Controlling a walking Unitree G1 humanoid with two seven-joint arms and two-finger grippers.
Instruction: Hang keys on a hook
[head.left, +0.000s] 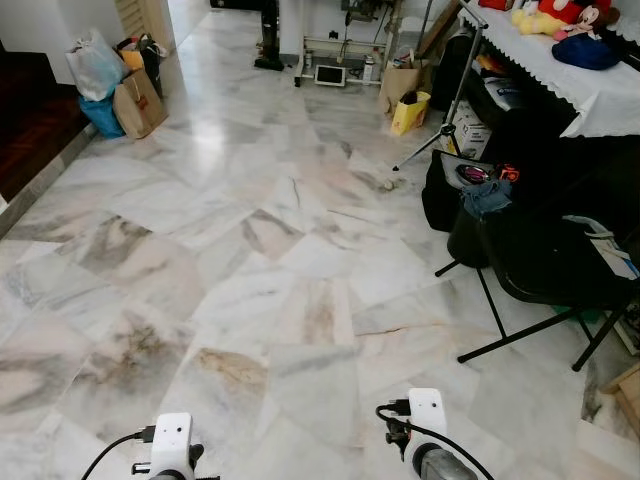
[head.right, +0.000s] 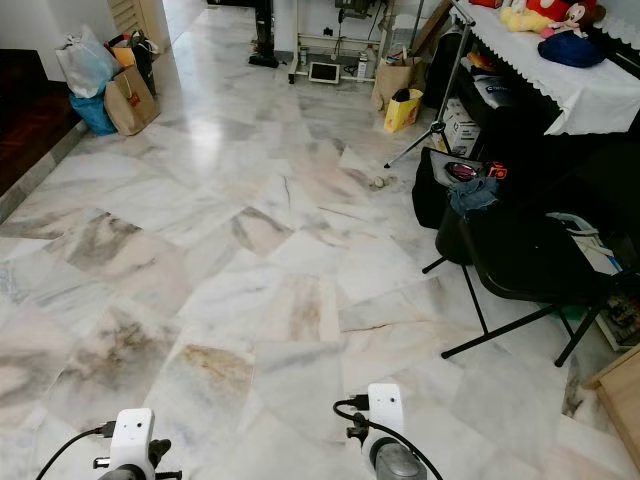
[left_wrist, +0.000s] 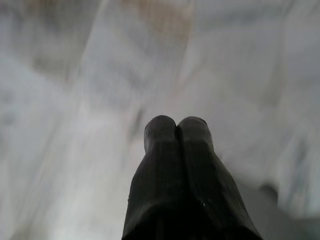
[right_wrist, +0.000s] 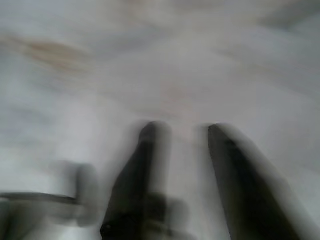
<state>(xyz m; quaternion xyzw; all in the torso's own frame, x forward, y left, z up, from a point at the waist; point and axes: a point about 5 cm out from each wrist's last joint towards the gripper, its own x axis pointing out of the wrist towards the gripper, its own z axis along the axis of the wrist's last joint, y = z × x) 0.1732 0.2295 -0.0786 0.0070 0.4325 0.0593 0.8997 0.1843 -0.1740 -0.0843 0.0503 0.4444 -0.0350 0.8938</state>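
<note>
Left hand (left_wrist: 176, 125) fingers pressed together, right hand (right_wrist: 185, 131) fingers apart, both empty above veined white marble floor (head.left: 260, 260); black folding chair (head.left: 545, 265) right.

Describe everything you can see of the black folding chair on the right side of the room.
The black folding chair stands on the marble floor at the robot's right, beside the table with the white lace-edged cloth. Its seat is dark, looks padded and sits level. Thin black metal legs cross beneath it, ending in separate feet on the tiles. The chair is unfolded and upright, with nobody on it. A black bag with blue cloth on top sits close against its far side; whether they touch is unclear.
</note>
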